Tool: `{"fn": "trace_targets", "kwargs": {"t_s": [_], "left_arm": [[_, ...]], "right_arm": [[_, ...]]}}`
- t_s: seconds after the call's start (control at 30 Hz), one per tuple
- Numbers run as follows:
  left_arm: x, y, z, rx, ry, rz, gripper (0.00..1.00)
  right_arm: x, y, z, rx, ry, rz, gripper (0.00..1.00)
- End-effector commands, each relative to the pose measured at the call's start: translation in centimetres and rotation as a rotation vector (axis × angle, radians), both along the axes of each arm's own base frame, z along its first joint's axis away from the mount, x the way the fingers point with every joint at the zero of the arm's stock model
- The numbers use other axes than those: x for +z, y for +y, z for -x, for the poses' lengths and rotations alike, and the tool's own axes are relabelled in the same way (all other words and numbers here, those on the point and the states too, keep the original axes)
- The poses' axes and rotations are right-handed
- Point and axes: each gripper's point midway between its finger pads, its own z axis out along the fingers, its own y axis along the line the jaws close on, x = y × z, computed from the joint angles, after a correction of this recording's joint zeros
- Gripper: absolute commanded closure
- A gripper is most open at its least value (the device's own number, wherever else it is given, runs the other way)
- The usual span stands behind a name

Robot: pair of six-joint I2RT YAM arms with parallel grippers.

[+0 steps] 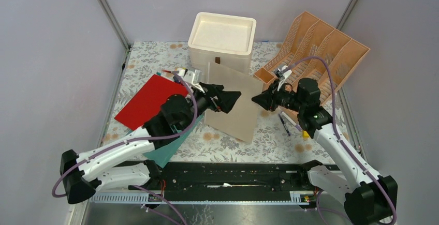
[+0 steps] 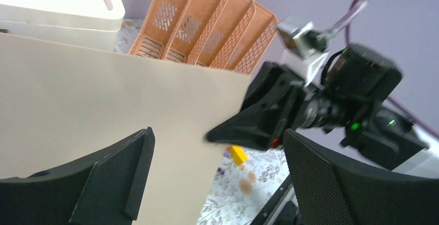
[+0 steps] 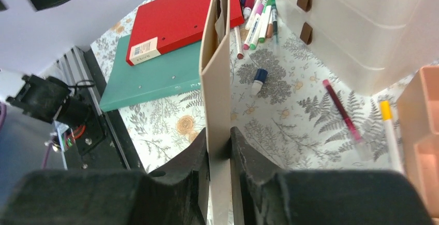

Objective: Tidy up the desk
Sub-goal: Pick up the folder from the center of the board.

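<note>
A beige folder [image 1: 235, 103] is held up in the air above the fern-printed desk [image 1: 228, 147], between my two grippers. My right gripper [image 3: 220, 141] is shut on the folder's [image 3: 215, 70] right-hand edge, which is pinched between both fingers. From the left, my left gripper [image 1: 235, 97] points at the folder's broad face. In the left wrist view its jaws [image 2: 217, 142] stand wide open with nothing held, and the folder [image 2: 103, 95] and the right gripper's black tip lie beyond them.
A red folder [image 1: 150, 100] lies on a teal one [image 1: 171, 150] at the left. Several markers [image 3: 256, 8] lie by the white drawer box [image 1: 221, 39]. An orange file rack [image 1: 316, 49] stands at the back right. Loose pens [image 1: 283, 124] lie under my right arm.
</note>
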Motion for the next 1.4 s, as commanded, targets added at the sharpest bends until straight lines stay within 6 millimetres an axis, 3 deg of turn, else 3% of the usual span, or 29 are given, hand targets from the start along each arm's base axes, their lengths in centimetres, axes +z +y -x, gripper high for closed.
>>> {"fn": "trace_targets", "kwargs": {"t_s": [0.0, 0.3, 0.63, 0.7, 0.87, 1.17, 1.37], "left_arm": [[-1.2, 0.7, 1.6, -0.128, -0.118, -0.085, 0.01], [-2.5, 4.5, 2.0, -0.088, -0.249, -0.056, 0.01], [-4.7, 8.9, 2.3, -0.011, -0.322, 0.074, 0.01], [-5.9, 9.6, 2.0, 0.012, -0.320, 0.081, 0.01], [-6.9, 10.2, 1.3, -0.007, -0.291, 0.124, 0.01], [-6.7, 11.8, 0.1, -0.155, -0.199, 0.265, 0.01], [-6.7, 12.6, 0.9, -0.262, -0.215, 0.354, 0.01]], "right_arm": [[4.3, -0.3, 1.9, 0.167, -0.197, 0.041, 1.00], [5.6, -1.7, 5.5, 0.277, -0.230, 0.137, 1.00], [6.4, -2.8, 5.7, 0.274, -0.237, 0.115, 1.00], [6.9, -3.2, 5.8, 0.271, -0.242, 0.097, 1.00], [8.3, -3.9, 5.9, 0.260, -0.252, 0.066, 1.00], [10.9, -3.4, 6.1, 0.322, -0.200, 0.020, 1.00], [11.7, -3.5, 5.9, 0.304, -0.189, 0.021, 1.00]]}}
